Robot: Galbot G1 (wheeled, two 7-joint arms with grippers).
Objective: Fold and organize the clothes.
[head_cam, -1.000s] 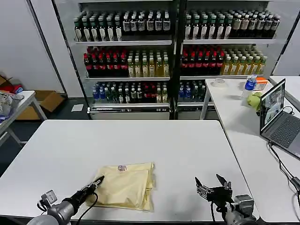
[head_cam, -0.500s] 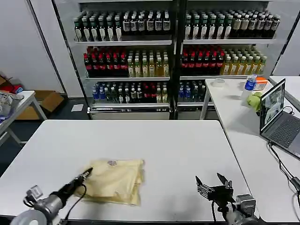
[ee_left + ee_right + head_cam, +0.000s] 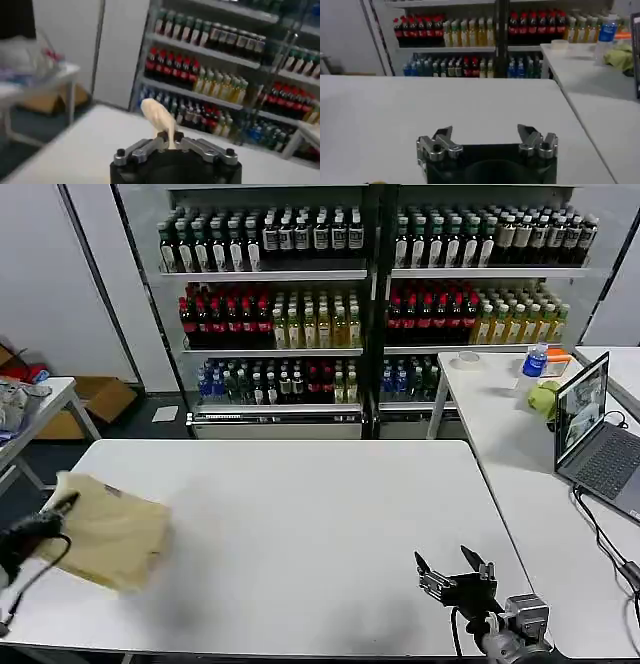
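Clothes [image 3: 110, 531] — one folded garment — pinched by left end effector [image 3: 62, 507]; right end effector [image 3: 452, 569] spread.

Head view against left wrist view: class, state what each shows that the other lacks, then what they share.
The head view alone shows the folded cream garment whole at the white table's left edge, the right gripper open and the laptop. The left wrist view alone shows the left gripper shut on a pinched fold of the garment. Both share the garment, table and drink shelves.
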